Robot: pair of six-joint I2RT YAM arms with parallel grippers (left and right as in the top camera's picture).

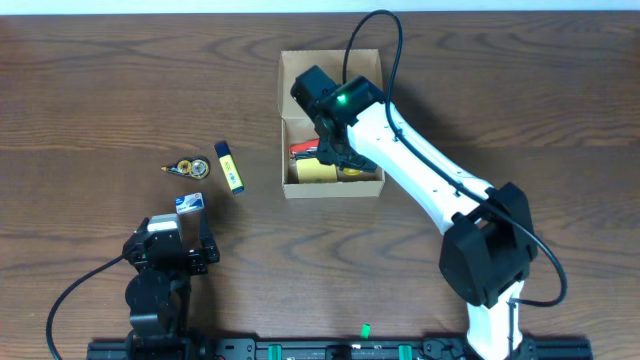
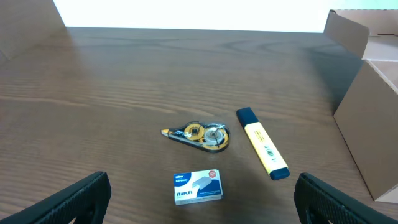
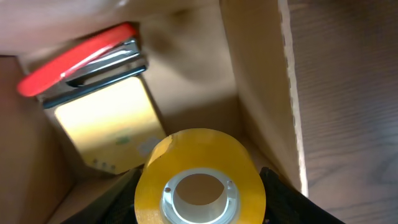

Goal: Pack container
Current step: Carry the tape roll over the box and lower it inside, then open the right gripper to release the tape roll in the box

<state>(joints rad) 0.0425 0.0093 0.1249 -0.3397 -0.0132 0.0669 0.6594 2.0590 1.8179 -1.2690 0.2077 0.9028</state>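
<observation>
Pack is partly done. The container (image 1: 300, 75) sits open on the table (image 1: 90, 80), lid flap laid back on its far side.

Already inside the container: a red stapler (image 3: 81, 59) and a yellow pad (image 3: 109, 124) right next to it.

The right gripper (image 1: 333, 152) is above the container, jaws about half open and clamped on the sides of a yellow tape roll (image 3: 199, 180). The roll is still held up, near the container's wall, and looks not yet released.

Still outside, all to the left of the container:
- highlighter (image 2: 262, 151), nearest the container
- correction tape (image 2: 200, 135), just beyond the highlighter
- staples box (image 2: 198, 187), farthest from the container, toward the robot base

The left gripper (image 1: 175, 232) has its jaws spread wide and holds nothing. It is well apart from the container and lined up on the staples box.

Judgement: two items are in and a third is going in. Three items and the lid close are left, so roughly halfway.
</observation>
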